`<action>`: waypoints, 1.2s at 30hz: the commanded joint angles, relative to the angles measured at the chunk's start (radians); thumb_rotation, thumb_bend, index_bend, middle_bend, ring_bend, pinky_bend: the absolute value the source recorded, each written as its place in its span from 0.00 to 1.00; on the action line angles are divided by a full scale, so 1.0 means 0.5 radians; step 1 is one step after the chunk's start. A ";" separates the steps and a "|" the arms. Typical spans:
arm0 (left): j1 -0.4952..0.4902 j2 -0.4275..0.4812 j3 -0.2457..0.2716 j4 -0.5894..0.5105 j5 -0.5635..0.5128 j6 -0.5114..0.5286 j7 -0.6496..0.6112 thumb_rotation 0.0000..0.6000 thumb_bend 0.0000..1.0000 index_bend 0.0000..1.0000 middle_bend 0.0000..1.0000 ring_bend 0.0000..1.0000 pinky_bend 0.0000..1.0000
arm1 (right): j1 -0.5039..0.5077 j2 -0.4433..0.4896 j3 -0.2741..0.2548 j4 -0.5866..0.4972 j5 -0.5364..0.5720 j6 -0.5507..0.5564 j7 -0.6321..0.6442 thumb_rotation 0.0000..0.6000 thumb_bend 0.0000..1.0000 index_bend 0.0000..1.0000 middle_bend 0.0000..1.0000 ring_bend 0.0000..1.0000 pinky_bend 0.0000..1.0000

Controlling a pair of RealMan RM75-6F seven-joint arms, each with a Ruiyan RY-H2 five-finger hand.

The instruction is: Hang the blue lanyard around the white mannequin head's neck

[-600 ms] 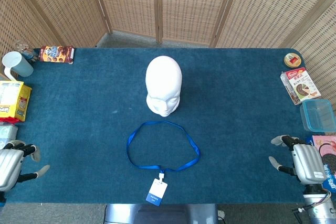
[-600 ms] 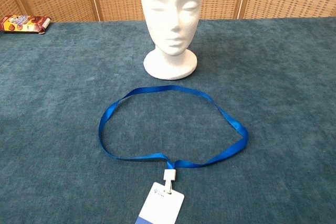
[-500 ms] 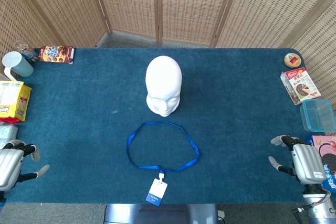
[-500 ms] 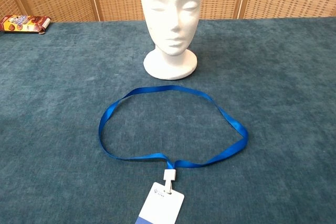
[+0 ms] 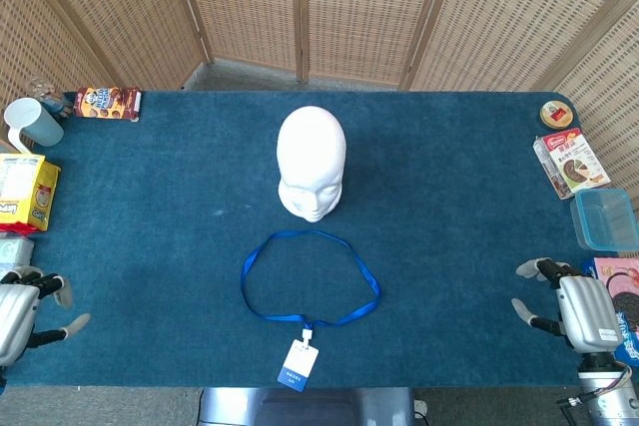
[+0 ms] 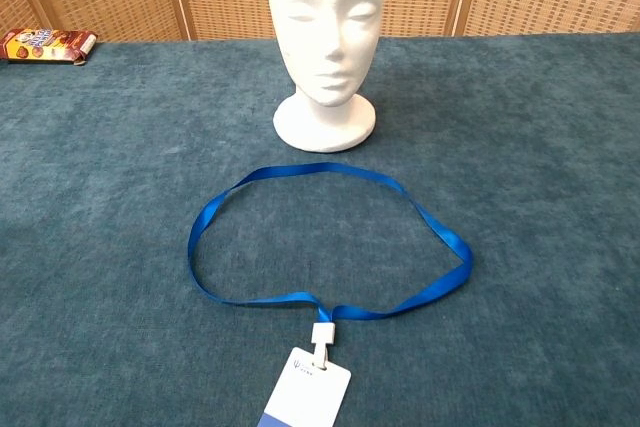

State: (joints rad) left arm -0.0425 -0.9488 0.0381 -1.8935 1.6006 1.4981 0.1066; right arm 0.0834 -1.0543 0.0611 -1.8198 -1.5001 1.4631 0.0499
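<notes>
The white mannequin head [image 5: 311, 161] stands upright mid-table, facing me; the chest view shows its face and round base [image 6: 325, 37]. In front of it the blue lanyard [image 5: 250, 268] lies flat in an open loop [image 6: 197, 230], its white badge [image 5: 298, 363] at the near table edge [image 6: 306, 388]. My left hand [image 5: 22, 306] hovers at the near left corner, fingers apart, holding nothing. My right hand [image 5: 572, 308] hovers at the near right edge, fingers spread and empty. Both are far from the lanyard and outside the chest view.
A snack pack [image 5: 108, 102] and a light-blue cup [image 5: 30, 123] sit at the back left, a yellow box [image 5: 22, 192] on the left edge. On the right are a round tin [image 5: 554, 113], a food box [image 5: 570, 165] and a clear container [image 5: 605, 218]. Wicker screens stand behind.
My left hand has stayed in place. The right hand stayed in place too. Lanyard and head are unchanged.
</notes>
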 commanded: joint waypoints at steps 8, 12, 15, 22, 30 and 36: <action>-0.002 -0.004 0.004 -0.002 0.002 -0.013 0.003 0.84 0.18 0.63 0.60 0.50 0.30 | 0.001 0.004 0.001 -0.003 -0.005 -0.001 -0.003 1.00 0.28 0.42 0.47 0.47 0.49; -0.007 -0.001 0.000 -0.004 0.002 -0.017 0.008 0.84 0.18 0.63 0.60 0.50 0.30 | 0.013 0.006 0.000 -0.008 -0.029 -0.012 0.029 1.00 0.28 0.42 0.48 0.48 0.50; -0.015 0.007 -0.003 -0.007 0.008 -0.025 0.017 0.84 0.18 0.63 0.60 0.50 0.30 | 0.047 0.016 -0.009 -0.024 -0.078 -0.060 0.125 1.00 0.28 0.42 0.50 0.51 0.52; -0.036 0.032 -0.019 -0.030 0.029 -0.030 0.044 0.84 0.18 0.63 0.60 0.50 0.30 | 0.177 0.060 -0.025 -0.038 -0.182 -0.240 0.312 1.00 0.28 0.42 0.60 0.65 0.65; -0.058 0.073 -0.027 -0.069 0.054 -0.041 0.060 0.84 0.18 0.63 0.60 0.50 0.30 | 0.378 -0.015 -0.016 0.000 -0.272 -0.475 0.317 1.00 0.27 0.39 0.76 0.88 0.89; -0.079 0.090 -0.037 -0.087 0.045 -0.068 0.082 0.84 0.18 0.63 0.60 0.50 0.30 | 0.515 -0.172 -0.002 0.112 -0.296 -0.624 0.202 1.00 0.26 0.39 0.84 0.96 0.91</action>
State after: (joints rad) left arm -0.0811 -0.9044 0.0201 -1.9359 1.6238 1.4652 0.1469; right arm 0.3247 -1.1163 0.0574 -1.7839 -1.6428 1.1721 0.1717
